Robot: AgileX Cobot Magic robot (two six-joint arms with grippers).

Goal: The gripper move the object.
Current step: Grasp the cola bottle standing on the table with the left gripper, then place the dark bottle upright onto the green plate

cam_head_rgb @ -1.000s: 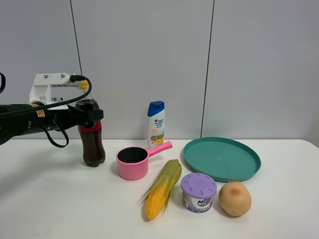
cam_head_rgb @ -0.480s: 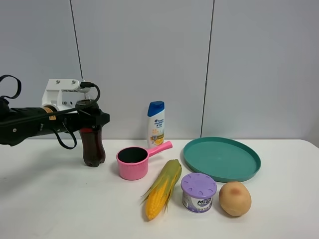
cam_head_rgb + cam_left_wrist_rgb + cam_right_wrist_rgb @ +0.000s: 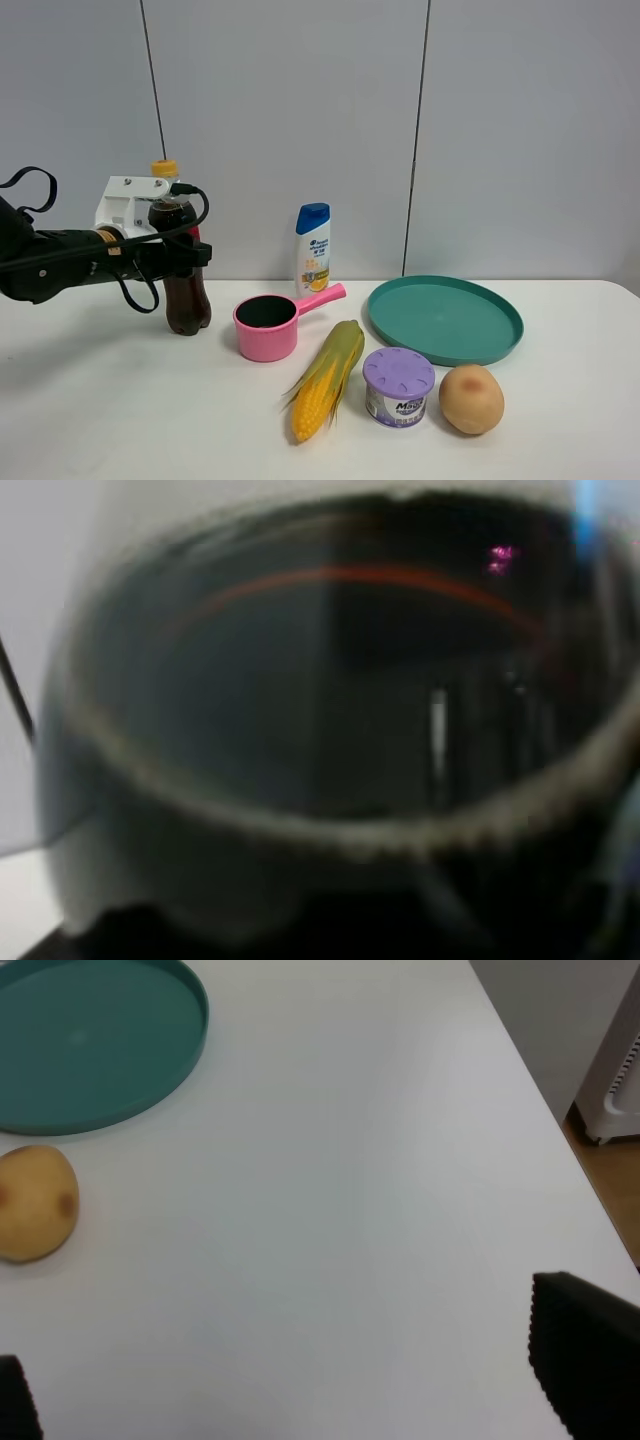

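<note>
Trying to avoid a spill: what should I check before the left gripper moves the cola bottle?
1. Reach: left gripper at the cola bottle: ok, level with its upper body.
2. Grip closed: cannot tell; the left wrist view is a dark blur.
3. Seal: yellow cap on: ok.
4. Base on the table: ok.
5. Clearance: pink pot apart from the bottle: ok, a gap shows.
6. Other arm: right gripper away: ok, open near the potato.

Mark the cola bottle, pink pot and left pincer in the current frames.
cola bottle [image 3: 188, 303], exterior high view, lower body with dark liquid.
pink pot [image 3: 266, 345], exterior high view, front wall.
left pincer [image 3: 186, 254], exterior high view, midway between its fingertips, at the bottle.
</note>
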